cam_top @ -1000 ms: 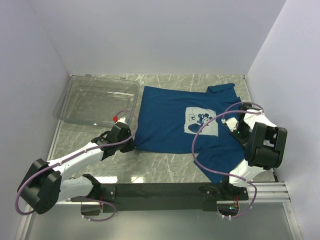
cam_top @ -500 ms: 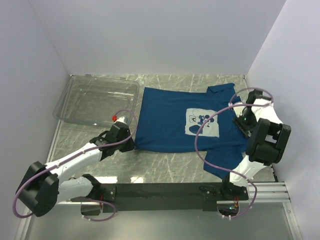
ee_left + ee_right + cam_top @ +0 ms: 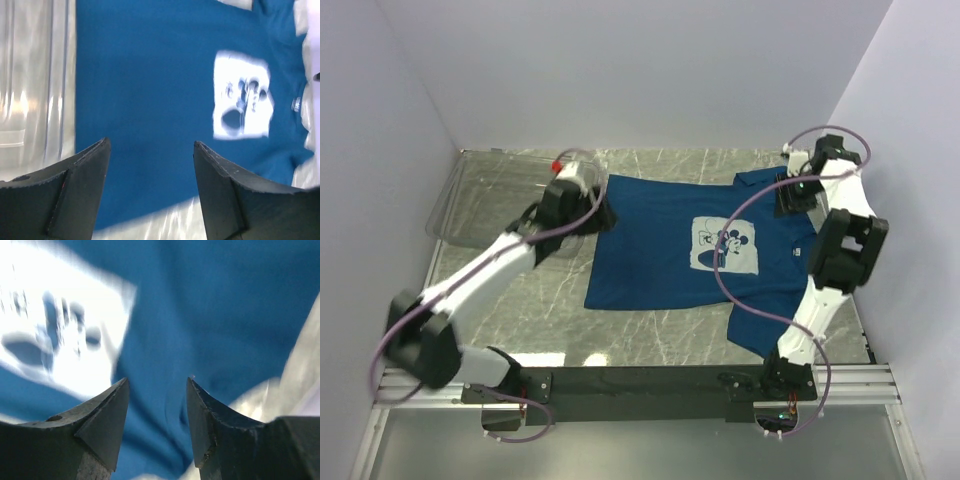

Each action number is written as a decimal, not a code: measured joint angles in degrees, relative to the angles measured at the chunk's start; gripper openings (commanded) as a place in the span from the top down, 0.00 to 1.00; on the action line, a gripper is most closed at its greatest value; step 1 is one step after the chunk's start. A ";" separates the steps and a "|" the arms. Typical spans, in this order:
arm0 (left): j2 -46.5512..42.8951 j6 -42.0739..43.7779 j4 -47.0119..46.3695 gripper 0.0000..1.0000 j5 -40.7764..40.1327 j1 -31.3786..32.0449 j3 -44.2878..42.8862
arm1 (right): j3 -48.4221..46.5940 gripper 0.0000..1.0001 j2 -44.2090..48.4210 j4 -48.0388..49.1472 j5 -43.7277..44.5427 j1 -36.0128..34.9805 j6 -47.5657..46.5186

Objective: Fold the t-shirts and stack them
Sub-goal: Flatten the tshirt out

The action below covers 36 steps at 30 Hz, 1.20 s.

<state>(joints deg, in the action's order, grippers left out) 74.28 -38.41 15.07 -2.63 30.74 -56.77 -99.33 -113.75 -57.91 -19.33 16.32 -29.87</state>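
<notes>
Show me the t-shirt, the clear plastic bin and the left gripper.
t-shirt (image 3: 650,250), top external view, plain blue body fabric.
clear plastic bin (image 3: 485,200), top external view, bare floor of the bin.
left gripper (image 3: 151,145), left wrist view, midway between its open fingertips.

**A:** What carries everything here?

**B:** A grey, marble-veined surface (image 3: 650,335), closed in by pale walls (image 3: 620,70) on the far, left and right sides. A black rail (image 3: 650,382) runs along its near edge.

**A:** And what lies directly on it?

**B:** Two things. A dark blue t-shirt (image 3: 650,250) is spread flat at centre-right with its pale square print (image 3: 727,245) facing up. Its hem is to the left and its sleeves to the right, one near the far right corner. A clear plastic bin (image 3: 480,190) sits at the far left, just beside the hem's far corner. Whether they touch cannot be told.
</notes>
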 measured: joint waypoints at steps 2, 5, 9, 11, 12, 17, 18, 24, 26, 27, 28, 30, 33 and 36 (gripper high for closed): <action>9.51 1.70 -0.57 0.29 0.37 -1.25 -9.64 | -7.30 0.44 -5.88 1.49 -0.74 -1.09 6.21; 23.34 3.96 -1.46 0.30 1.25 -2.64 -24.09 | -17.70 0.42 -13.44 3.61 -1.68 -2.29 13.16; 39.39 5.95 0.02 0.32 2.89 -5.03 -41.27 | -21.40 0.36 -16.63 7.21 -1.75 -3.43 18.49; 45.94 6.32 0.81 0.33 3.37 -6.25 -48.33 | -23.54 0.34 -17.70 7.87 -2.32 -3.72 19.89; 49.00 6.32 1.16 0.35 3.56 -6.86 -51.32 | -24.76 0.32 -18.27 8.31 -2.82 -3.72 20.41; 63.10 6.12 4.57 0.37 4.07 -9.62 -65.92 | -28.48 0.32 -19.80 10.75 -7.21 -2.86 22.77; 64.76 6.03 4.66 0.37 4.04 -9.92 -67.43 | -28.48 0.32 -19.82 11.17 -8.22 -2.60 23.06; 71.36 4.83 6.27 0.37 3.52 -10.43 -72.37 | -28.48 0.32 -20.74 12.46 -12.22 -2.01 24.44; 72.17 4.81 6.69 0.37 2.73 -10.43 -72.37 | -28.09 0.32 -21.35 12.70 -12.70 -1.92 24.50; 72.57 4.83 6.97 0.37 2.12 -10.40 -72.37 | -27.58 0.32 -21.46 12.76 -12.85 -1.90 24.50; 72.74 4.87 7.19 0.37 1.57 -10.40 -72.37 | -27.04 0.32 -21.53 12.87 -12.90 -1.90 24.50; 73.07 5.22 7.43 0.37 0.28 -10.43 -72.37 | -25.70 0.32 -21.53 12.90 -12.90 -1.90 24.50; 73.53 5.86 7.32 0.37 -1.42 -10.67 -72.74 | -25.14 0.32 -21.53 12.92 -12.90 -1.90 24.50; 73.85 6.56 7.08 0.37 -2.75 -10.93 -73.11 | -25.14 0.32 -21.53 13.33 -12.90 -1.90 24.50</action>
<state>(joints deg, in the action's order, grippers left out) 148.14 -31.86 22.15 -5.39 19.81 -129.88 -124.46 -135.28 -44.58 -32.23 14.41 -5.37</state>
